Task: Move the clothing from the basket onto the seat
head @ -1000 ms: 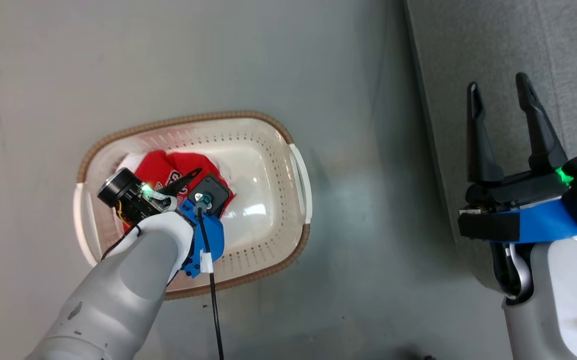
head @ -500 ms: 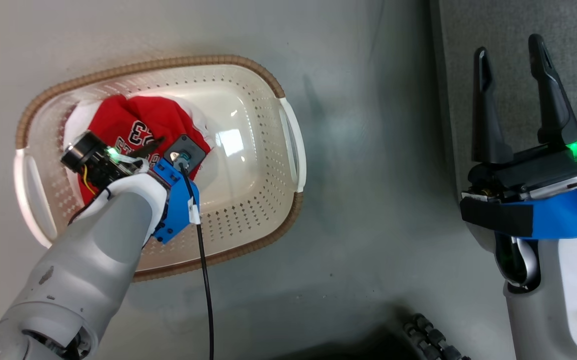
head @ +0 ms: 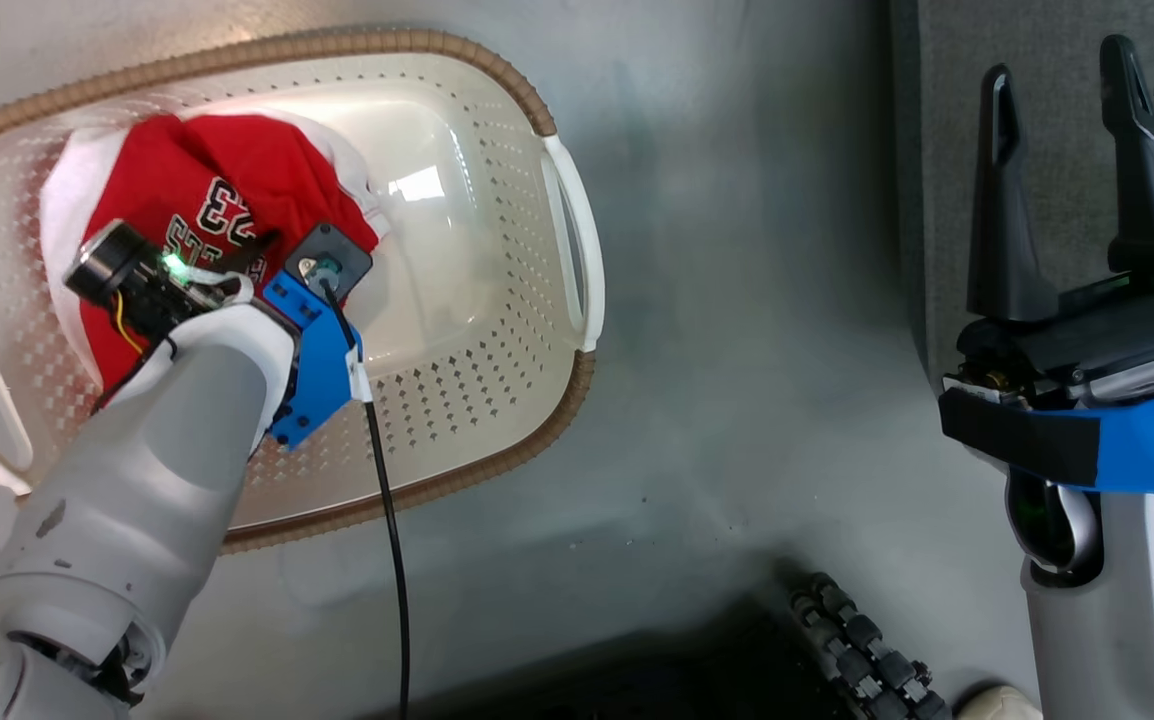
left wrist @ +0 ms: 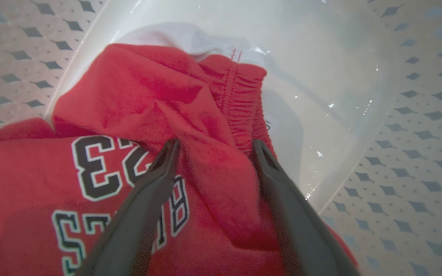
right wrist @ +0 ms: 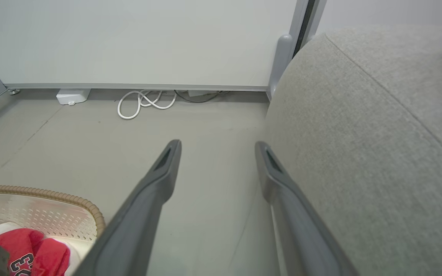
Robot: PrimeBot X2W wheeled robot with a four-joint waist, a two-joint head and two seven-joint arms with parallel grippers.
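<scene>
The clothing (head: pixel 207 180), red with white trim and the number 23, lies bunched at the left end of the cream basket (head: pixel 537 110). My left gripper (left wrist: pixel 215 145) reaches down into the basket. It is open, and its two fingers straddle a raised fold of the clothing (left wrist: pixel 205 115) beside the elastic waistband. My right gripper (head: pixel 1057 65) hangs open and empty over the edge of the grey seat (head: pixel 1062 220), far from the basket. In the right wrist view the right gripper (right wrist: pixel 217 145) points along the floor, with the seat (right wrist: pixel 378 134) to its right and the basket (right wrist: pixel 52 193) and the clothing (right wrist: pixel 41 249) at the lower left.
Grey floor separates the basket from the seat. A black cable (head: pixel 387 520) hangs from my left wrist. A treaded wheel (head: pixel 857 640) shows at the bottom. Farther off stand a pale partition panel (right wrist: pixel 129 38), a coiled white cable (right wrist: pixel 144 101) and a small white box (right wrist: pixel 71 96).
The whole head picture has shifted and the basket looks nearer, so the camera has moved. My left gripper stays open over the red clothing. The right gripper is still open.
</scene>
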